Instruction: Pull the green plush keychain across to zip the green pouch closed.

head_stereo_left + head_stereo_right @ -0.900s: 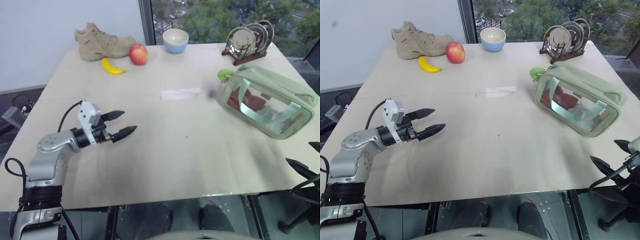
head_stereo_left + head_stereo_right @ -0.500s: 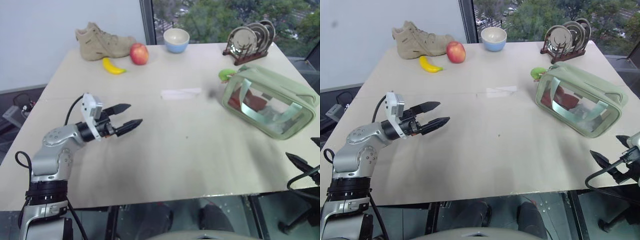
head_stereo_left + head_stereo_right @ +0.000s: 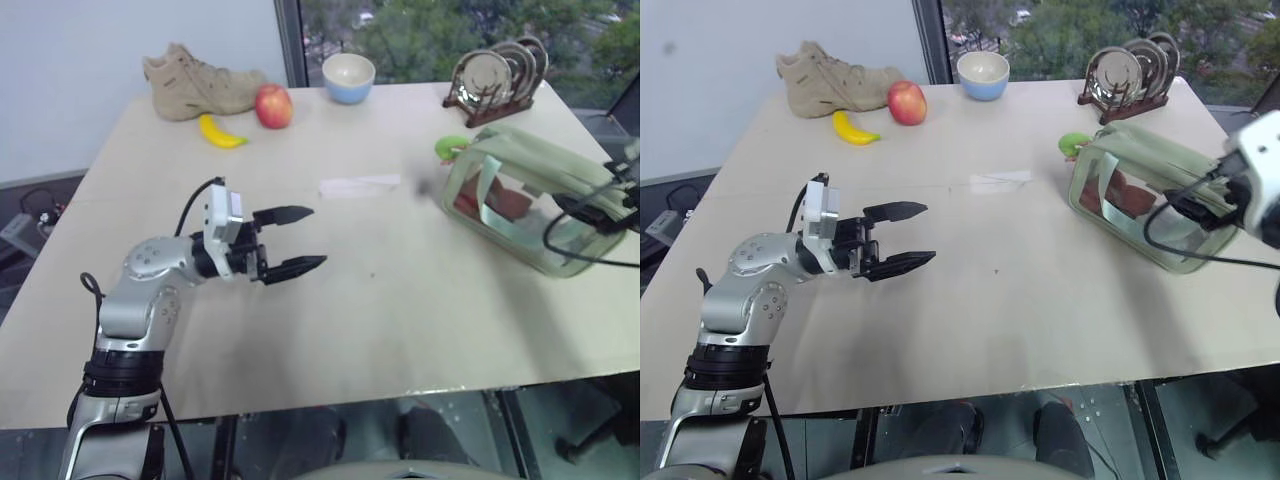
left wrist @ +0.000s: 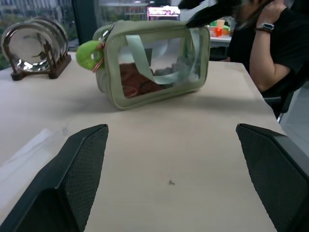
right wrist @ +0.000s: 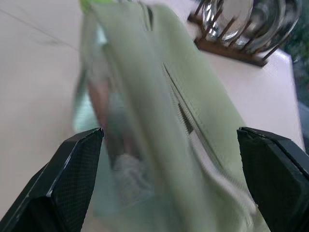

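left hand point(image 3: 296, 240): moved in over the counter point(image 3: 380, 320) since the earlier frames, now further toward the middle; black fingers spread apart, holding nothing, pointing across toward the pouch.
right hand point(image 5: 169, 140): was low at the counter's near right edge before; now raised over the near end of the pouch; fingers wide apart, nothing between them. Its arm and black cable point(image 3: 1180, 215) overlap the pouch in the head views.
green pouch point(image 3: 520, 195): same spot, right side of counter, near the plate rack. Boxy soft sage fabric, clear plastic window crossed by green straps, reddish contents behind the window. Top zipper point(image 5: 186, 118) looks partly open, view blurred.
green plush keychain point(image 3: 452, 149): bright lime fuzzy blob, hanging at the pouch's far-left end, unmoved, well apart from both hands.
plate rack point(image 3: 495, 75): dark wood, shiny round metal plates standing upright.
far edge: tan suede boot point(image 3: 200, 85), red apple point(image 3: 270, 105), yellow banana point(image 3: 222, 133), pale blue bowl point(image 3: 349, 78); all unchanged.
person point(image 4: 270, 48): dark sleeve, wristwatch, beyond the counter.
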You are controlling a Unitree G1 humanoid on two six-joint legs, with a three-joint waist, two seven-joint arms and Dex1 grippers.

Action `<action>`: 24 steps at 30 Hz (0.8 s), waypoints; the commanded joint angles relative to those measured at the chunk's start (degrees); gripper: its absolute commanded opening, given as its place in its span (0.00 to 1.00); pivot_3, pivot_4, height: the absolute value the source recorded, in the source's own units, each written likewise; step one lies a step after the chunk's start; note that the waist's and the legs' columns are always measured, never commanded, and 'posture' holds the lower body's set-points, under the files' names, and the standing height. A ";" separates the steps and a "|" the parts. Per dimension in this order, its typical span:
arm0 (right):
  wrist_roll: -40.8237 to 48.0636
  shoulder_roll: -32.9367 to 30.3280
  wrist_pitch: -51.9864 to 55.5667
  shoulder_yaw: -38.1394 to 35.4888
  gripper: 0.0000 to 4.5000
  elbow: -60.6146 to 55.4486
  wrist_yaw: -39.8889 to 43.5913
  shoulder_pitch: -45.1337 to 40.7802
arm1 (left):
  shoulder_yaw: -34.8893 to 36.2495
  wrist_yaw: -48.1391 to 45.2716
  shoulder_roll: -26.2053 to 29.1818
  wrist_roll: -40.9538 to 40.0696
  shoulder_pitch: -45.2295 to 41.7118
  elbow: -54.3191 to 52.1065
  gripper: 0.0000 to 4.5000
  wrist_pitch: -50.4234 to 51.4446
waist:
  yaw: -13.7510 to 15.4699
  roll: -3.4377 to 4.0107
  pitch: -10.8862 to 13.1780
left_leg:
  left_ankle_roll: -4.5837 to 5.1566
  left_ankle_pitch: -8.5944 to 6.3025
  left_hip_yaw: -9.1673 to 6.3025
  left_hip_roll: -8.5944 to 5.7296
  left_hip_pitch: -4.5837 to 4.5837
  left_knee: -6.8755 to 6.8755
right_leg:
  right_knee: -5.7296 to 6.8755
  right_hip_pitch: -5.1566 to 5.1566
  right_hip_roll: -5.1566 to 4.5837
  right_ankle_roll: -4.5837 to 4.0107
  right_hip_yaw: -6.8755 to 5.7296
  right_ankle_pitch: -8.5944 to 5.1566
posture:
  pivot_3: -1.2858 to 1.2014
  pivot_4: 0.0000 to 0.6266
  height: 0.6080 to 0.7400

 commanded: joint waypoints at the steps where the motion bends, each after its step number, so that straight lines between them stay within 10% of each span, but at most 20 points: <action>1: -4.80 -0.91 -5.85 5.75 1.00 6.60 3.73 -5.60 | 0.18 -0.48 -0.13 -1.22 -0.22 -2.15 0.99 -0.28 | -0.06 0.01 0.01 | 0.00 0.00 0.00 0.00 -0.04 -0.01 | -0.02 -0.02 -0.01 0.00 -0.01 0.00 | 0.52 0.24 1.00; 20: -10.37 2.94 -8.06 15.97 1.00 21.24 17.84 -23.59 | 3.00 0.56 0.60 -4.71 4.63 -6.76 0.99 0.64 | -0.03 0.09 0.06 | 0.00 0.00 0.07 0.02 -0.16 0.02 | 0.06 -0.24 0.02 0.00 0.00 0.00 | 0.52 0.24 1.00; 24: -11.20 3.15 -8.12 15.75 0.73 22.46 18.52 -23.88 | 3.54 0.28 0.77 -5.83 3.95 -6.64 1.00 0.88 | -0.09 0.08 0.06 | 0.00 0.00 0.09 0.02 -0.21 0.02 | 0.12 -0.34 0.02 0.00 -0.01 0.00 | 0.52 0.24 1.00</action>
